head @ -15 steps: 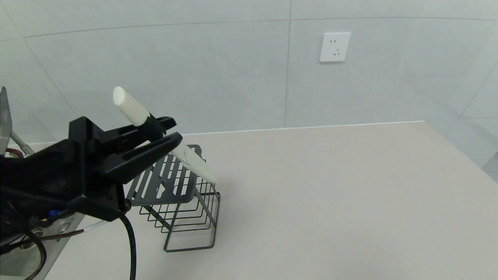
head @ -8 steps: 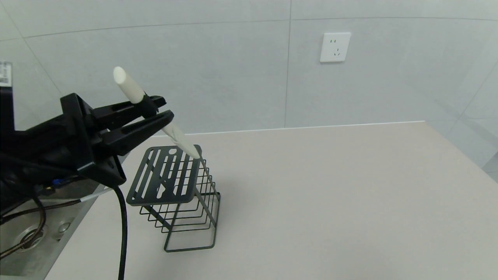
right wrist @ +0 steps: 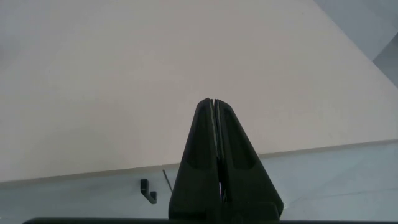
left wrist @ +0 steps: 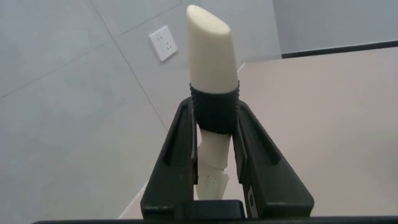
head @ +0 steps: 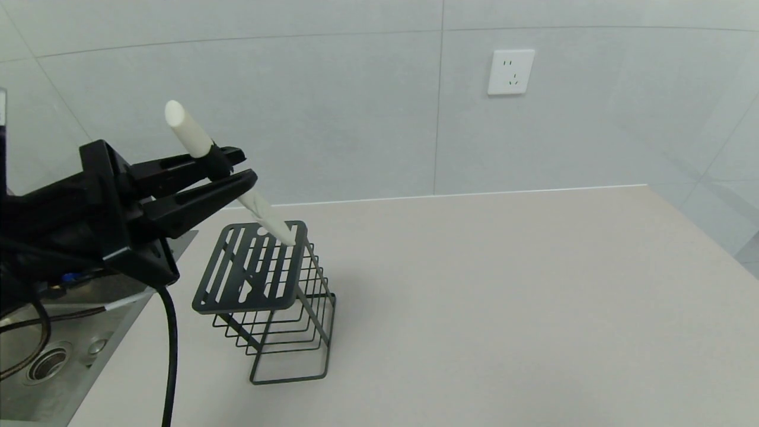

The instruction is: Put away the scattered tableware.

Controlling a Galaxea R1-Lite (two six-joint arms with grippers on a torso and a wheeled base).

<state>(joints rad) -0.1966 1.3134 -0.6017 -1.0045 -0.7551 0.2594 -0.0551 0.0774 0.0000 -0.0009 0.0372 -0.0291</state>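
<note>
left gripper (head: 240,166) clenched on white knife (head: 187,130) | handle above gripper, tip at black rack (head: 237,287) top

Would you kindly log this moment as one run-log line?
left gripper: shut on white knife | knife tip: at slotted top of black wire rack | right gripper: shut, empty, above countertop

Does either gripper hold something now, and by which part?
The left gripper holds the white knife by its dark collar, between handle and blade. The right gripper is shut and holds nothing.
</note>
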